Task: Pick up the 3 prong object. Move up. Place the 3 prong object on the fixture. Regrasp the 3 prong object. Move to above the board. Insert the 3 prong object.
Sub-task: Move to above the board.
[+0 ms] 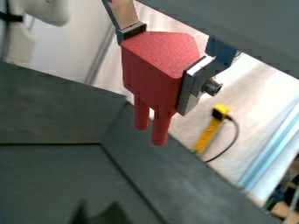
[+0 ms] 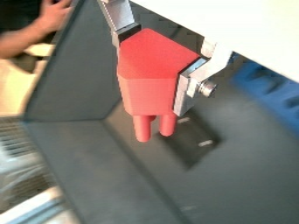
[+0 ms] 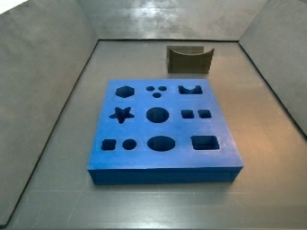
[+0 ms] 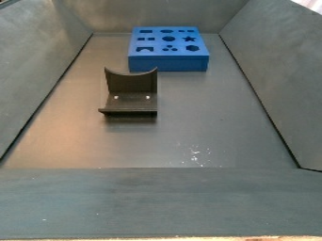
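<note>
A yellow bar [image 1: 216,128] beyond the grey bin wall [image 1: 70,105].

Matt red plastic 3 prong object [image 1: 158,74] in the silver-metal claw [image 1: 163,52].

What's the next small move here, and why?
Probably carry it toward the fixture and lower. The tool is shut on the 3 prong object, prongs down, clear of the floor; the fixture sits empty, and neither side view shows the tool.
</note>
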